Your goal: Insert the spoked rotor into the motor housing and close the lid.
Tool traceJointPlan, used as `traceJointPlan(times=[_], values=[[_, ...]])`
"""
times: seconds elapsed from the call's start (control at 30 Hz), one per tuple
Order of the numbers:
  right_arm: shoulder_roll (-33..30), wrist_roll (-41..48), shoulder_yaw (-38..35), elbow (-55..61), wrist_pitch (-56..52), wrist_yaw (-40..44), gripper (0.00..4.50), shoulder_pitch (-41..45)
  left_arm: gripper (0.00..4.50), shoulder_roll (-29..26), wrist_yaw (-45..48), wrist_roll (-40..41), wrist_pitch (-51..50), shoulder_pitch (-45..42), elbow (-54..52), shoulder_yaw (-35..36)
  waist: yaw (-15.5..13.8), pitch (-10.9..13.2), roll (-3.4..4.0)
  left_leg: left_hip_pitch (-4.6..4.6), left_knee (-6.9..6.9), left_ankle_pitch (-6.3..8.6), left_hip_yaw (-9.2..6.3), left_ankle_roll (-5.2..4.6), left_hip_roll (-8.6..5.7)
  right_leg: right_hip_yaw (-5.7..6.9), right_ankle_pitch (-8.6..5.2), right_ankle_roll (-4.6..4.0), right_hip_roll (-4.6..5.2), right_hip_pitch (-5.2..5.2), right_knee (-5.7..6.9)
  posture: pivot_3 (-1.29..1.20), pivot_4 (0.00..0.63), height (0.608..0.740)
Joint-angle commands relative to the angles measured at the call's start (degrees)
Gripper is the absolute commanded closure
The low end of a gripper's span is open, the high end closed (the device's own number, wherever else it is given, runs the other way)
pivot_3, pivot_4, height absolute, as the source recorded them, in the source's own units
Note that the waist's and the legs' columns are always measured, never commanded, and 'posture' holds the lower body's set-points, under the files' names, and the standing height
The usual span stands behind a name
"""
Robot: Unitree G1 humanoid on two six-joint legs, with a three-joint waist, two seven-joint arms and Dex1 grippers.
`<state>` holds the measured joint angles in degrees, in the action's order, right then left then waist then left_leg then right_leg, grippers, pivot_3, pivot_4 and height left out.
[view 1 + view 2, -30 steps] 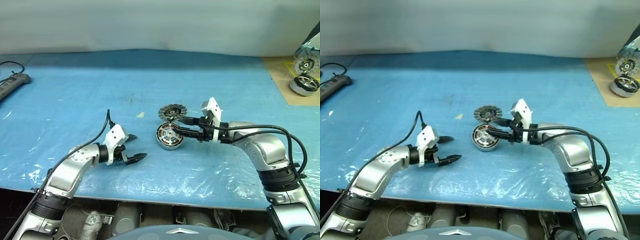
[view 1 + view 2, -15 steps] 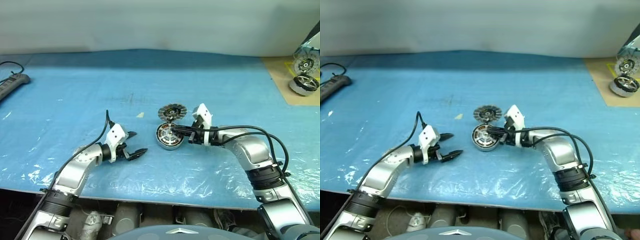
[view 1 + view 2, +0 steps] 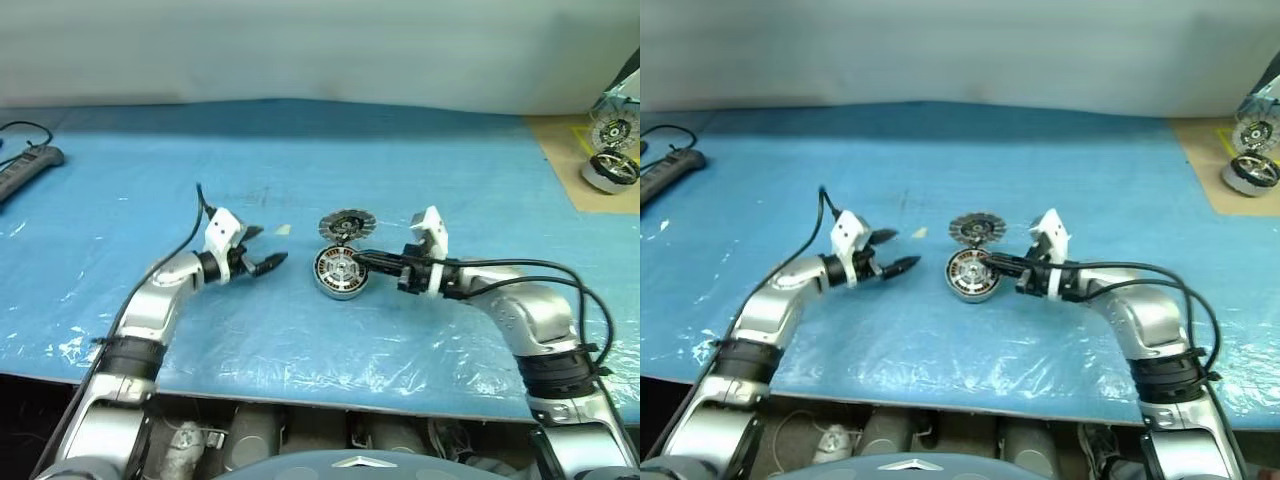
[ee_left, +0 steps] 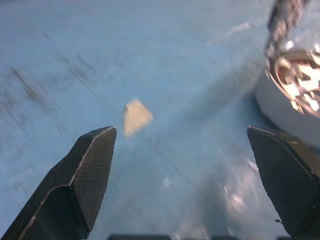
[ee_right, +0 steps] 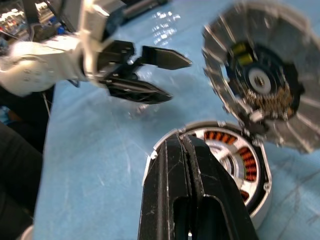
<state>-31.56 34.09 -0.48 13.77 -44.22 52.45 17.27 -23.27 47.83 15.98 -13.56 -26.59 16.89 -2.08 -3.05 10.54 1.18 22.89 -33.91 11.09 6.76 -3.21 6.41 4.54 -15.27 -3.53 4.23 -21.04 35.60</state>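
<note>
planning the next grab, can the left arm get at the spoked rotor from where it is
Probably yes: the left gripper has open jaws, with bare blue mat between it and the spoked rotor. The motor housing surrounds it and the shut right gripper sits close, crowding that side.

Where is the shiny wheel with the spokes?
In the left eye view the spoked rotor lies near the middle of the blue table, inside the motor housing, left of the right gripper.
</note>
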Motion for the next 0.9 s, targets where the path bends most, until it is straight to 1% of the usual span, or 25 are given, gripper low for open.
traceJointPlan(times=[0.03,0.1,0.2,0.27,0.33,0.37,0.4,0.43,0.53,0.57,0.7,0.8,0.9], values=[[-2.18,2.71,-2.86,4.57,-2.05,-0.63,4.47,-3.76,0.00,2.05,1.66,0.59,4.15,-7.65,9.62,1.75,-0.24,-0.01,-0.04,0.01,0.01,0.00,0.00,0.00,0.00,0.00,0.00,0.00,0.00,0.01,-0.03,0.00,0.150,0.740],[-2.93,2.52,-3.22,5.48,-2.38,-1.60,4.47,-6.23,0.00,4.06,2.09,-0.50,7.35,-12.84,17.36,1.46,-0.65,-0.01,-0.05,0.08,0.02,0.01,0.00,-0.01,0.00,0.01,0.00,0.00,0.00,-0.03,-0.08,0.00,0.150,0.740],[-3.28,2.06,-2.99,7.58,-2.42,-3.05,4.50,-9.94,0.60,6.97,3.41,-2.34,12.83,-19.65,29.02,0.86,-0.82,0.00,-0.07,0.22,0.02,0.01,0.02,-0.02,0.00,0.01,0.01,0.02,0.00,-0.14,-0.14,0.00,0.150,0.740],[-3.03,1.95,-2.97,9.39,-2.43,-4.50,4.50,-12.53,1.34,9.39,5.20,-3.68,15.81,-24.45,37.18,0.34,-0.96,0.02,-0.10,0.23,0.06,0.01,0.02,-0.02,0.00,0.02,0.01,0.03,0.00,-0.16,-0.17,0.00,0.150,0.740],[-2.87,2.02,-3.22,10.50,-2.44,-5.74,4.50,-14.22,1.98,11.31,6.60,-4.44,17.96,-28.05,42.97,0.70,-0.98,0.04,-0.13,0.24,0.12,0.01,0.01,-0.02,0.00,0.05,0.03,0.07,0.00,-0.15,-0.23,0.00,0.150,0.740],[-2.84,2.02,-3.34,10.89,-2.43,-6.25,4.50,-14.89,2.41,12.10,7.14,-4.71,18.86,-29.50,45.20,1.03,-0.97,0.06,-0.16,0.25,0.15,0.01,0.01,-0.02,0.00,0.04,0.05,0.11,0.00,-0.15,-0.29,0.00,0.150,0.740],[-2.91,1.94,-3.51,11.39,-2.42,-6.85,4.50,-15.82,2.71,13.23,7.92,-4.64,19.51,-31.47,47.49,1.59,-0.97,0.08,-0.19,0.25,0.19,0.01,0.01,-0.02,0.00,0.04,0.08,0.14,0.00,-0.14,-0.35,0.00,0.150,0.740],[-3.09,1.78,-3.69,11.74,-2.38,-7.34,4.50,-16.71,3.12,14.40,9.82,-4.22,19.64,-33.70,49.52,2.26,-0.99,0.10,-0.23,0.26,0.22,0.01,0.01,-0.02,-0.01,0.04,0.10,0.17,0.01,-0.14,-0.41,0.00,0.150,0.740],[-3.54,1.26,-4.06,11.78,-2.09,-8.48,4.50,-18.35,4.22,16.22,13.65,-3.72,19.32,-38.88,53.58,3.98,-1.03,0.16,-0.32,0.28,0.31,0.01,0.01,-0.02,-0.01,0.06,0.11,0.19,0.01,-0.13,-0.52,0.00,0.150,0.740],[-3.68,1.08,-4.14,11.74,-1.89,-8.76,4.50,-18.80,4.45,16.46,13.82,-3.81,18.78,-40.27,54.64,4.64,-1.03,0.16,-0.33,0.29,0.34,0.01,0.01,-0.02,-0.01,0.07,0.11,0.20,0.01,-0.13,-0.57,0.00,0.150,0.740],[-3.75,1.31,-5.35,13.56,-1.46,-10.19,4.50,-22.40,4.45,16.70,15.57,-6.23,15.56,-45.06,57.60,4.70,-0.96,0.16,-0.33,0.23,0.61,0.01,0.01,-0.01,-0.03,0.09,0.23,0.40,0.01,-0.12,-0.74,0.00,0.150,0.740],[-3.72,1.52,-5.78,15.61,-1.28,-11.27,4.50,-25.31,4.45,17.18,21.89,-8.55,15.11,-46.37,57.75,3.02,-0.96,0.16,-0.33,0.22,0.77,0.01,0.01,-0.01,-0.03,0.12,0.26,0.44,0.01,-0.15,-0.77,0.00,0.150,0.740],[-3.87,1.38,-6.08,17.28,-0.82,-11.97,4.50,-27.88,4.45,17.46,29.33,-13.89,19.08,-45.21,57.35,-1.93,-0.99,0.17,-0.34,0.23,0.83,0.01,0.01,-0.02,-0.03,0.13,0.27,0.47,0.01,-0.15,-0.81,0.00,0.150,0.740]])
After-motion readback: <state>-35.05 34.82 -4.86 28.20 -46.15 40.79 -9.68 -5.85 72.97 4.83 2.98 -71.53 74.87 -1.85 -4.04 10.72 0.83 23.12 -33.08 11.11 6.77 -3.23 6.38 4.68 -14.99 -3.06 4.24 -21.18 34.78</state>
